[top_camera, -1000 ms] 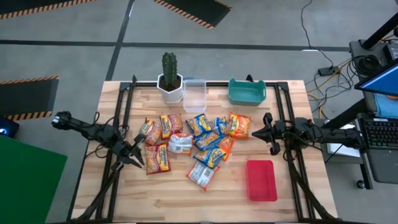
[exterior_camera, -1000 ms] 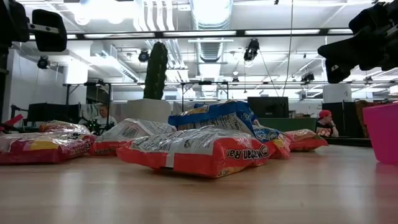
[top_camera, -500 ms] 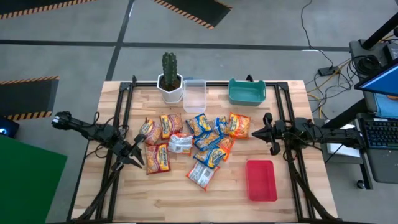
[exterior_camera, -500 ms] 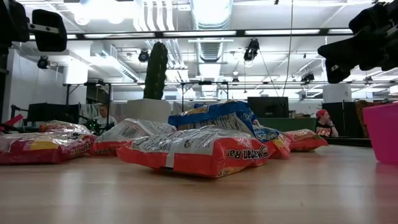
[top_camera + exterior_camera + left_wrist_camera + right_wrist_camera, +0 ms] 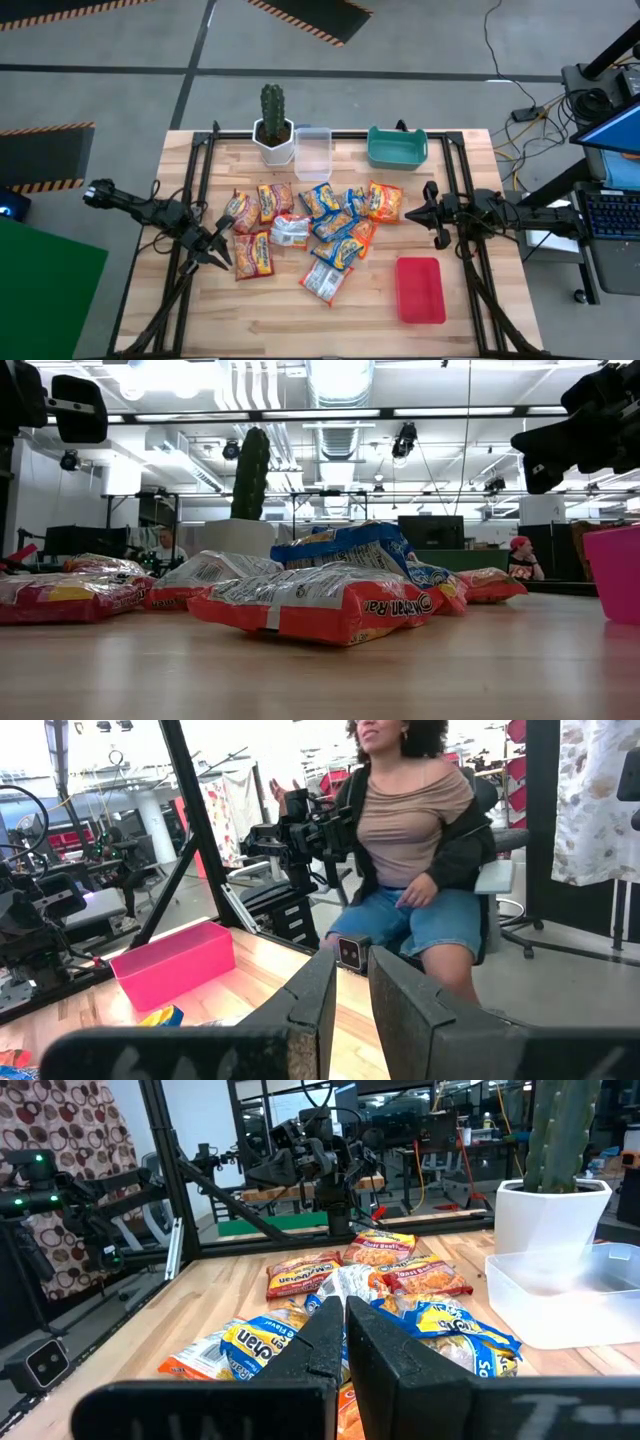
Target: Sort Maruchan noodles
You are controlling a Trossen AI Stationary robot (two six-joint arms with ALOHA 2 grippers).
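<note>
The Maruchan noodles lie in a loose heap on the middle of the wooden table: orange, blue-and-yellow, red and silvery packets, some overlapping. They also show in the low view and the right wrist view. My left gripper hovers at the heap's left edge, beside an orange packet, fingers nearly together, touching nothing. My right gripper hangs just right of the heap, fingers together, pointing at it and holding nothing.
A flat red tray sits near the right front of the table. A teal bin, a clear tub and a potted cactus line the far edge. A seated person shows beyond the table.
</note>
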